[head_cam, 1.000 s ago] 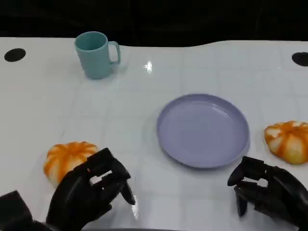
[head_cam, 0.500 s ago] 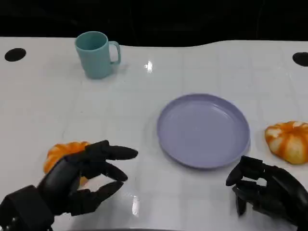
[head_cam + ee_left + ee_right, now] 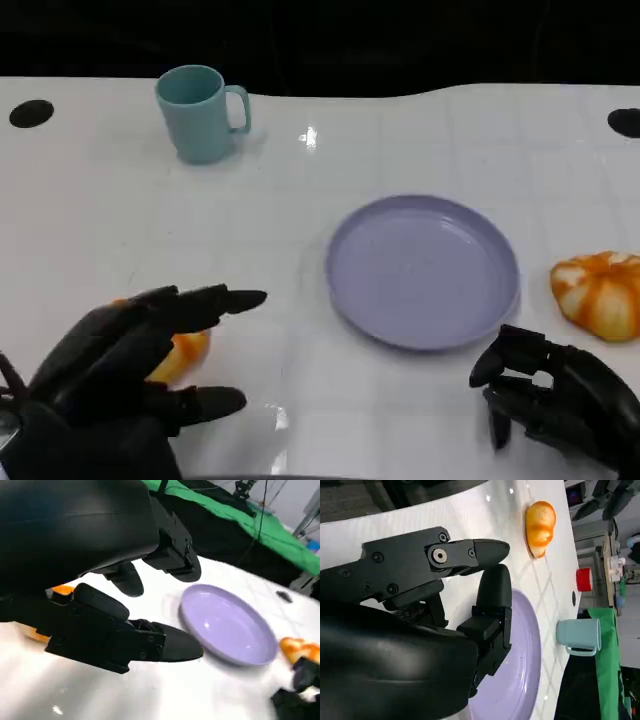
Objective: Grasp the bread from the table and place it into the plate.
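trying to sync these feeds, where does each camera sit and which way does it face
Head view: high on the robot, looking down at the table; left hand and right hand at the bottom.
Left wrist view: behind the left hand, facing the plate.
Right wrist view: behind the right hand, turned sideways, facing the plate, bread and mug.
All three share the plate.

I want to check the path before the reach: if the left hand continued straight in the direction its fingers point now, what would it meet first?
Probably the plate. The left hand hovers over one bread with fingers aimed toward the plate's near rim; bare table lies between. Height is unclear.
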